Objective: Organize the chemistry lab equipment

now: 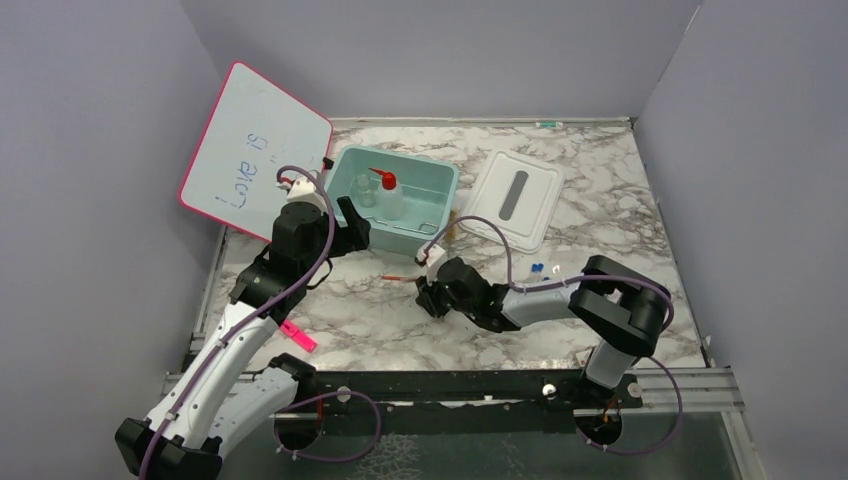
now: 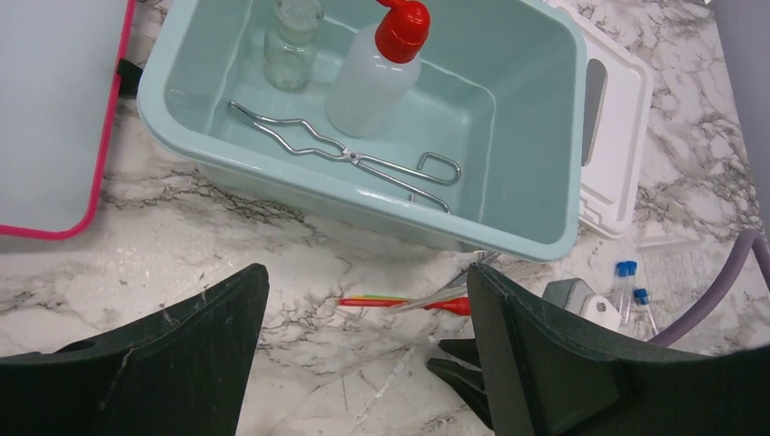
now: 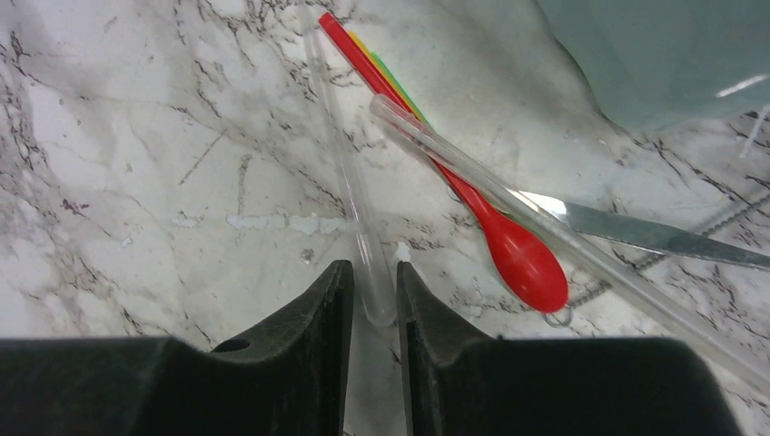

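A thin clear tube (image 3: 350,182) lies on the marble table (image 1: 620,200) in front of the teal bin (image 2: 545,245), and its near end sits between the fingertips of the right gripper (image 3: 374,282), whose jaws are drawn in narrow but do not yet pinch it. Just to the right of the tube lies the red spoon-ended tool (image 3: 513,254), its bowl toward the gripper, with yellow and green strips showing along its handle. A second clear tube (image 3: 563,241) lies slantwise across that handle, and a flat metal blade (image 3: 636,232) points in from the right beneath it. Inside the bin, the squeeze bottle (image 2: 377,77) with its red pointed nozzle stands upright beside a small clear jar (image 2: 292,45), and the metal tongs (image 2: 350,156) lie flat on the bin floor in front of them. Two blue-capped vials (image 2: 626,282) lie on the table to the right of the tool cluster, apart from it. The left gripper (image 2: 365,282) hangs above the table at the bin's near left corner, its jaws spread wide and holding nothing. A white lid (image 1: 490,215) rests on the table just right of the bin. A pink-edged whiteboard (image 1: 255,150) leans at the far left with blue writing on it, and a pink highlighter (image 1: 298,336) lies near the table's front edge beside the left arm.
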Robot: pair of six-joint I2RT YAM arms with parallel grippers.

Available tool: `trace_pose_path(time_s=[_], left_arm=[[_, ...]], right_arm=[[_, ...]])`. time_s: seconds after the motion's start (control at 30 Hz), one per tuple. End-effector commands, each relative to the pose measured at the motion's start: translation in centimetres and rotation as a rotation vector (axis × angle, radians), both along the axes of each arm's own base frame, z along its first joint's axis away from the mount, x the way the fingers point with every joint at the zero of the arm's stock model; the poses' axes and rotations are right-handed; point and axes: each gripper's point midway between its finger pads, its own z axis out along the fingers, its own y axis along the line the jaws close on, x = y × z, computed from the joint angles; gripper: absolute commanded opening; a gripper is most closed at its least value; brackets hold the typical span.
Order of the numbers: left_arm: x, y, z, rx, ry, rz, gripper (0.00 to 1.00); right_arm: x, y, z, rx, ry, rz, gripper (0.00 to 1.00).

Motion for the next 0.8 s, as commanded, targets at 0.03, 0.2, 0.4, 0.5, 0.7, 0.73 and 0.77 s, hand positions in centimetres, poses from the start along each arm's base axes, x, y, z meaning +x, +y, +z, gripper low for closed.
trace_pose_path(time_s=[0.03, 0.2, 0.4, 0.5, 0.7, 0.73, 0.77], left_arm=[[0.4, 0.7, 2.2, 0.011, -0.061, 0.026, 0.83], [0.4, 1.5, 3.9, 0.039, -0.093, 0.051, 0.83], [0.0, 2.9, 6.9, 0.068, -0.158, 0.090, 0.83], [-0.2, 3.6, 8.5, 0.079, -0.190, 0.114, 0.83], [-1.2, 5.4, 11.5, 0.079, -0.268, 0.178, 0.83], [-1.4, 5.7, 12.0, 0.078, -0.279, 0.185, 0.83], [-1.7, 5.9, 12.5, 0.075, -0.294, 0.189, 0.83]], right_arm=[[-1.0, -0.4, -3.4, -0.148, 0.024, 0.044, 0.32], [-1.1, 0.2, -4.0, -0.190, 0.015, 0.092, 0.29], [-1.9, 0.4, -3.3, -0.209, 0.021, 0.165, 0.12], [-2.9, 0.9, -1.4, -0.155, 0.037, 0.208, 0.10], [-4.1, 1.5, 5.4, 0.010, 0.010, 0.242, 0.10], [-4.2, 1.5, 6.6, 0.034, -0.001, 0.239, 0.10], [-4.0, 1.6, 8.1, 0.059, -0.016, 0.231, 0.10]])
